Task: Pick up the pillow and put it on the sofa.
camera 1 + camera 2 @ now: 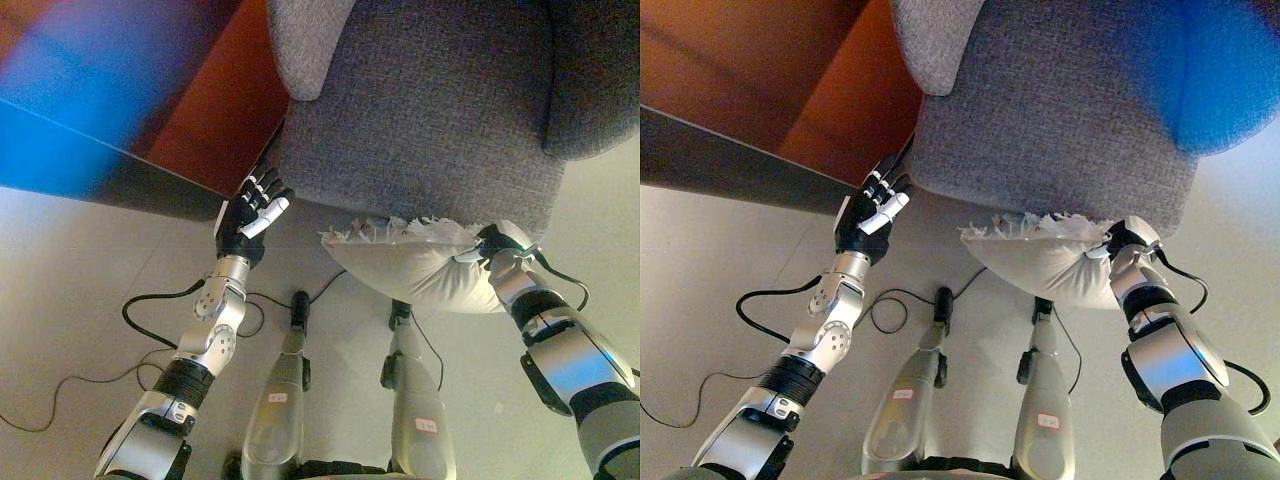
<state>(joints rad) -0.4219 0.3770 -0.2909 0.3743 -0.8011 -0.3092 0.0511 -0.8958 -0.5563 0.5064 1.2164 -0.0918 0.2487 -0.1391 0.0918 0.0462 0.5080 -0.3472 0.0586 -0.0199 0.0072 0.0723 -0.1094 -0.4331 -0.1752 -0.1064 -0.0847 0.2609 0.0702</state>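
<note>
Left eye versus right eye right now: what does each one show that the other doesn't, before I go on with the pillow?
Only the left eye view: nothing of the scene that the right lacks.

Only the right eye view: a wider stretch of the dark-edged reddish-brown wooden furniture left of the sofa.

Both: the grey fabric sofa; the white fringed pillow hanging just below its front edge, off the floor; the right hand at the pillow's right end, fingers hidden; the left hand open at the sofa's left corner, off the pillow.

There is one grey sofa (pixel 430 110). One white pillow (pixel 415 262) sits just below its front edge. Beside the sofa stands one reddish-brown thing (pixel 215 110), maybe a cabinet.
</note>
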